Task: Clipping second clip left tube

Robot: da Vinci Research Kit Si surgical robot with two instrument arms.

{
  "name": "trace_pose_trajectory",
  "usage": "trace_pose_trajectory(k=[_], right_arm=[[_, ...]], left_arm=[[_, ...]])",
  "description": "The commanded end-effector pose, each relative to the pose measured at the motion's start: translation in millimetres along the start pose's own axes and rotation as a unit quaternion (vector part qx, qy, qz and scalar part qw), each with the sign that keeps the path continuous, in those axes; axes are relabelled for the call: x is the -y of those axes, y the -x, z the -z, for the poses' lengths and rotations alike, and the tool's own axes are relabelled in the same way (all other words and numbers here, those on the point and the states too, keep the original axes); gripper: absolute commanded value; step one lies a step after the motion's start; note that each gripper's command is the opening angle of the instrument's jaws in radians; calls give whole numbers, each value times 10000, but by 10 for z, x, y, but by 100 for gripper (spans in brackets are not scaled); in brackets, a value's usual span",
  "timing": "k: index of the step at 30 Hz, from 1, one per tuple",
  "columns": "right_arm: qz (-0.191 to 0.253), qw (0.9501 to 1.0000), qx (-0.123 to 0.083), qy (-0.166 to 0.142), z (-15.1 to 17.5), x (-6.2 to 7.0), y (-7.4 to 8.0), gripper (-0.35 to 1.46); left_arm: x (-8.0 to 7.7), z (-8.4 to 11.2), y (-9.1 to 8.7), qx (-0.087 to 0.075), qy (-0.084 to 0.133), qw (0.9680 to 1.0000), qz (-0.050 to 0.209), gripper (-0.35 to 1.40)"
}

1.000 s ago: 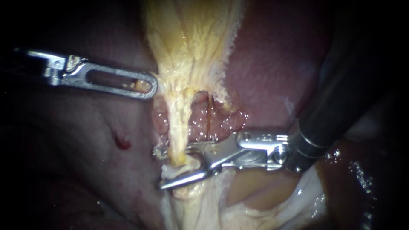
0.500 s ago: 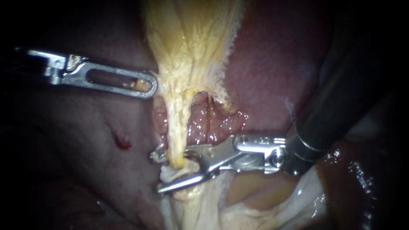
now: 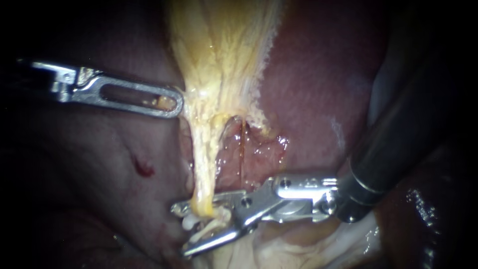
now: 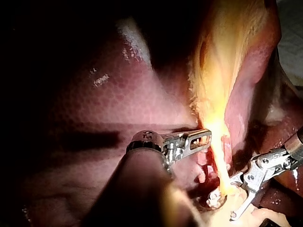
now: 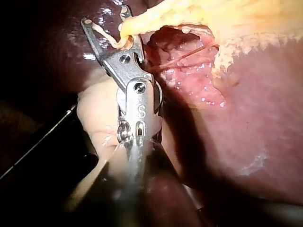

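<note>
low in the endoscope view, my right instrument [image 3: 191,226] stands with its two slim metal jaws spread in a v. the left tube [image 3: 201,169], a pale yellow fibrous cord with a wet shine, comes down and its lower end lies in this gap. it rests against the upper jaw and the lower jaw is apart from it, so nothing is grasped. a small whitish bit [image 3: 191,221] lies there too; clip or tissue, i cannot tell. beside the left tube runs a thin red tube [image 3: 242,144] over raw pink tissue. higher up, my left instrument [image 3: 167,102], flat and slotted, is clenched on the edge of the gallbladder [image 3: 224,55], which is yellow and stringy. around all lies the smooth dark red liver [image 3: 308,74].
</note>
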Motion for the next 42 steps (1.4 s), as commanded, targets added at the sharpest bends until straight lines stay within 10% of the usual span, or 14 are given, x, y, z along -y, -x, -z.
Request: trace_pose_trajectory(k=[1, 17, 42], right_arm=[[0, 10000, 2, -2, 0, 1, 0, 45], [-56, 10000, 2, -25, 4, 2, 1, 36], [-52, 10000, 2, -16, 13, -6, 6, -35]], left_arm=[[-1, 0, 0, 0, -1, 10000, -1, -35], [-3, -1, 0, -1, -1, 10000, -4, -35], [-3, -1, 0, 0, -1, 10000, -5, -35]])
